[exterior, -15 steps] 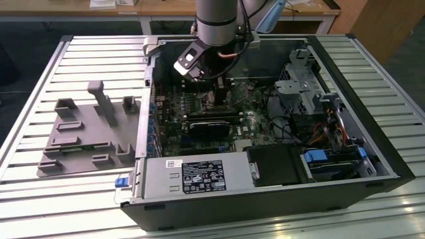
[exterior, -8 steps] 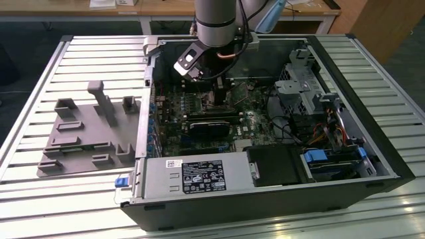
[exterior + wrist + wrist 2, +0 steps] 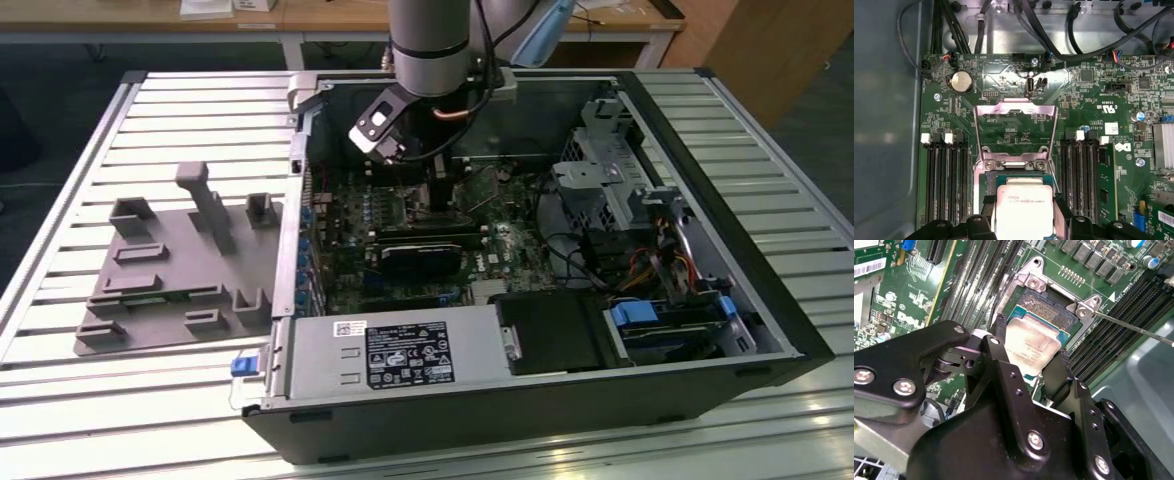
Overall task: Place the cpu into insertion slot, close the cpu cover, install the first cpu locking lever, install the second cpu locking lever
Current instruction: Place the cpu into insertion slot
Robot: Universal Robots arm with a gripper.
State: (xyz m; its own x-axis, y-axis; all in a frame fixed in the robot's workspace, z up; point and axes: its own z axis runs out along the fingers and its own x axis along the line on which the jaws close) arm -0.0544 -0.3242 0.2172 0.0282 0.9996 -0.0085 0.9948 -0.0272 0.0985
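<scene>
The gripper (image 3: 1031, 342) is reaching into an open computer case (image 3: 534, 415), its two black fingers (image 3: 1064, 369) clamping opposite edges of the cpu (image 3: 1029, 349). The chip is sitting between them, directly over the socket (image 3: 1046, 302). Just beyond the gripper, the cpu cover (image 3: 1016, 107) is standing flipped open.

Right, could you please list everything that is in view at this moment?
computer case: one, black, open on slatted table.
fixture: one, grey, on table, exterior view's left of case.
power supply: one, silvery, inside case.
motherboard: one, green, inside case.
coin battery: one, silvery, on motherboard.
cpu cover: one, silvery, swung open.
cpu: one, silvery-grey, gripped over socket.
arm: one, grey, reaching into case.
pincer: one, black, shut on cpu.
</scene>
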